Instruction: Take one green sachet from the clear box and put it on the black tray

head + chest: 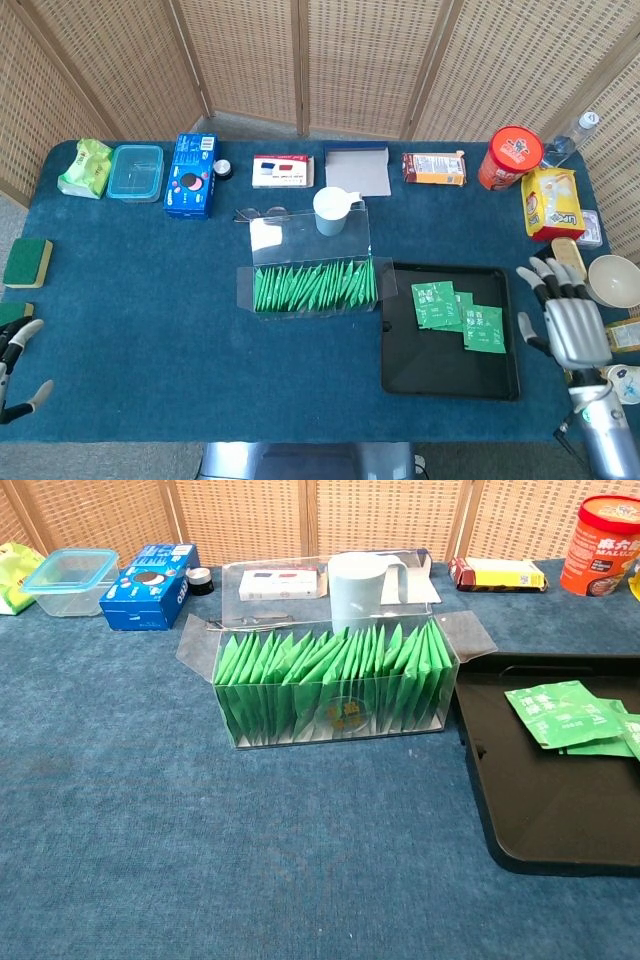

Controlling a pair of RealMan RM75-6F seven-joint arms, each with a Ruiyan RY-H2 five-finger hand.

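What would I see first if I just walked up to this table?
Probably the clear box in the middle, packed with bright green sachets standing in a row. Right of it, a black tray holds a few loose sachets, and the robot's right hand hovers open just past the tray's right edge.

Lab demo: table (150, 330), wicker screen (250, 60)
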